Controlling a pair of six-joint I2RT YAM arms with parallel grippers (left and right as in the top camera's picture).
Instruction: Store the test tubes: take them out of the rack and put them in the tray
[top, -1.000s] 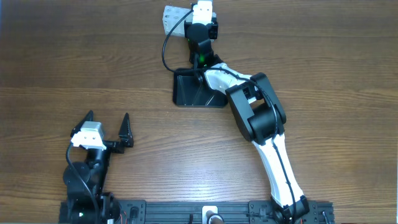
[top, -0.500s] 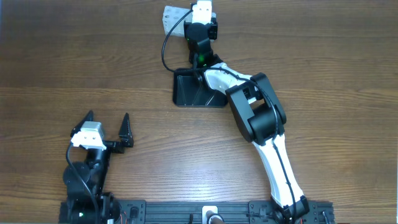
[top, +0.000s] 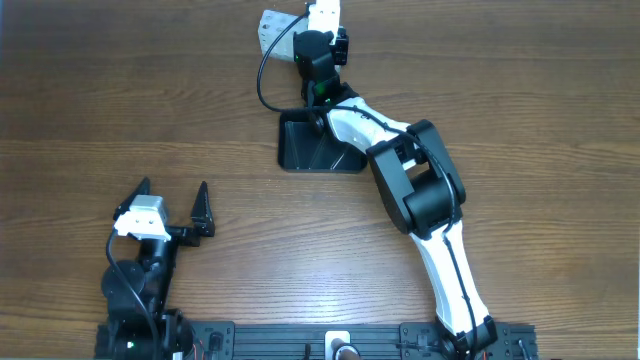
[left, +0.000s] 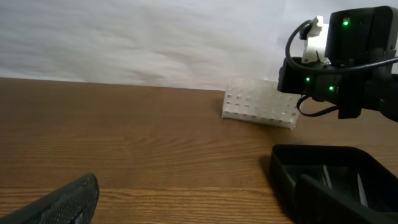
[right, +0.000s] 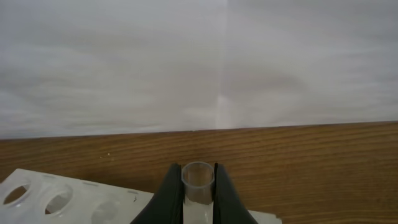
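Observation:
A white test tube rack (top: 272, 28) stands at the table's far edge, with several empty holes (right: 59, 200) showing in the right wrist view. My right gripper (right: 198, 173) is over the rack's right end, shut on a clear test tube (right: 198, 186) held upright. The black tray (top: 305, 145) lies just in front of the rack, partly under the right arm (top: 400, 170). Two tubes appear to lie inside the tray (left: 329, 177). My left gripper (top: 172, 192) rests open near the table's front left, far from the rack (left: 260, 104).
A pale wall runs behind the table's far edge. Bare wooden tabletop (top: 520, 120) spreads to the left and right of the tray and rack. The right arm's wrist and cable (left: 345, 56) hang above the tray's far side.
The right gripper has shifted slightly up the picture with the tube in it. The left arm has not moved.

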